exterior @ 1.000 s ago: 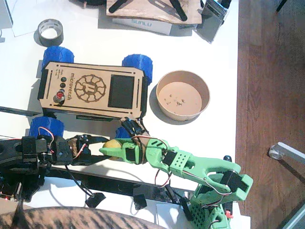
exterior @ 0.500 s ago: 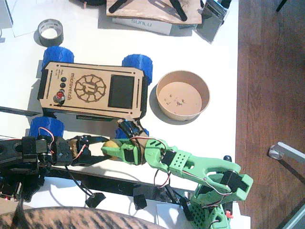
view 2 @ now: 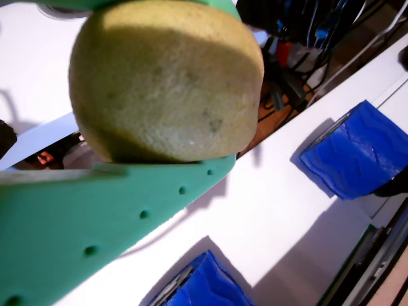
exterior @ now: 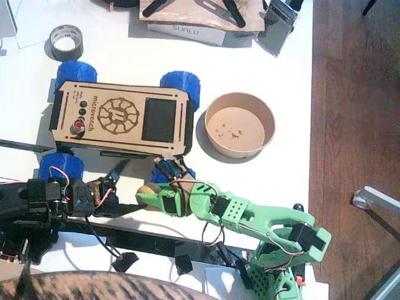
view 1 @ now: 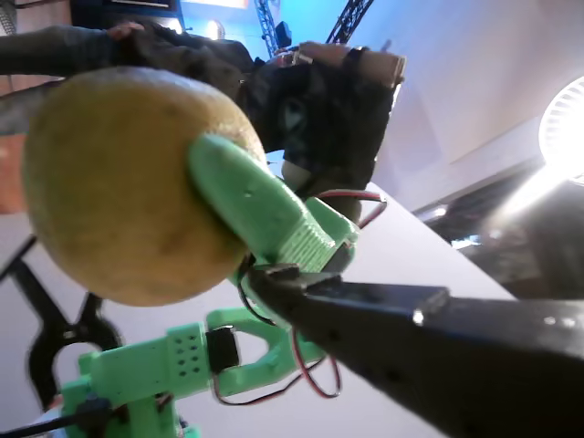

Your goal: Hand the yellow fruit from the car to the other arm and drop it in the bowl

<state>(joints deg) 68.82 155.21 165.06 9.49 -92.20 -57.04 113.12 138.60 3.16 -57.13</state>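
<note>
The yellow fruit [exterior: 145, 189] hangs just in front of the car [exterior: 119, 119], near its front right blue wheel. My right gripper [exterior: 149, 196], on the green arm, is shut on it. In a wrist view the fruit [view 2: 166, 76] sits between green jaws, resting on a green finger [view 2: 95, 217]. My left gripper [exterior: 128, 184], on the black arm, stands open beside the fruit with one finger swung up toward the car. Another wrist view shows the fruit [view 1: 119, 173] with a green finger [view 1: 255, 210] pressed on it. The tan bowl [exterior: 270, 122] stands to the right of the car.
A grey tape roll [exterior: 65, 42] lies at the back left. Boxes and a wooden board [exterior: 187, 15] crowd the back edge. The table's right edge [exterior: 310, 125] runs just past the bowl. A brown, dark-streaked rounded surface shows at the bottom.
My left gripper has opened, its finger swinging up away from the fruit. The green gripper stays shut on the fruit and has barely moved.
</note>
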